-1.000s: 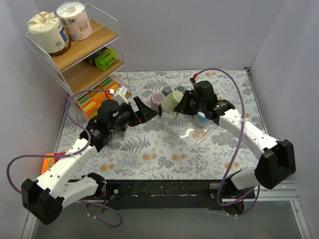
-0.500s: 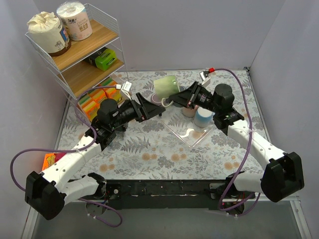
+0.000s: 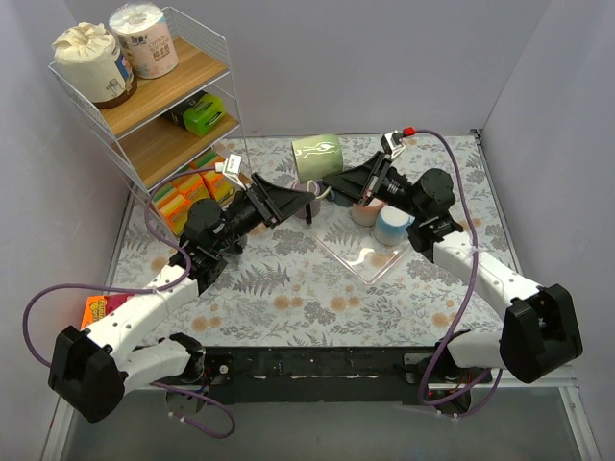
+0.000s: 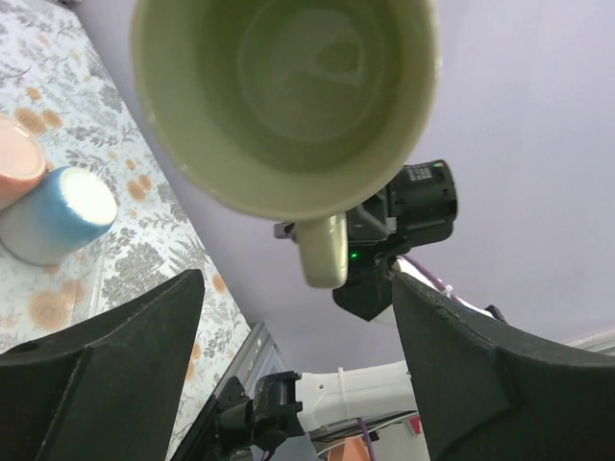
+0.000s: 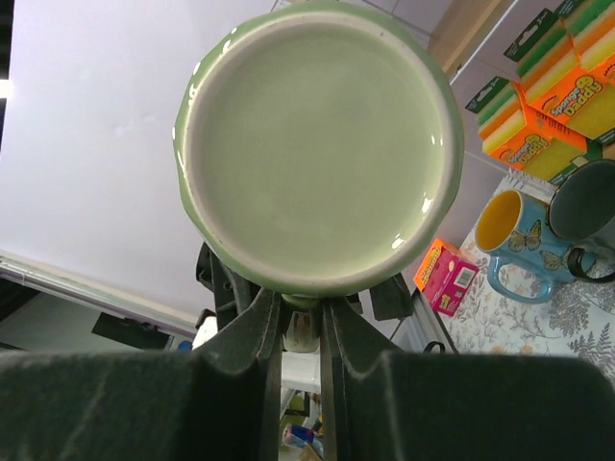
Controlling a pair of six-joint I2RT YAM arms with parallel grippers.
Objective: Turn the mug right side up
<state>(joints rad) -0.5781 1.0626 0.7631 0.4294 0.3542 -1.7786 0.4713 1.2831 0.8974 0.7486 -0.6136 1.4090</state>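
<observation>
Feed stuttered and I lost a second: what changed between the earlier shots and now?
The right pincer carried the green mug up and farther back. The left pincer rose after it, open, now facing the mug's mouth. Unchanged: the right pincer's hold on the mug, the blue cup's spot.

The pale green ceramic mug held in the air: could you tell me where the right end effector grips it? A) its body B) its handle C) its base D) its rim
B: the right end effector pinches the handle of the pale green ceramic mug, seen beside its base.
</observation>
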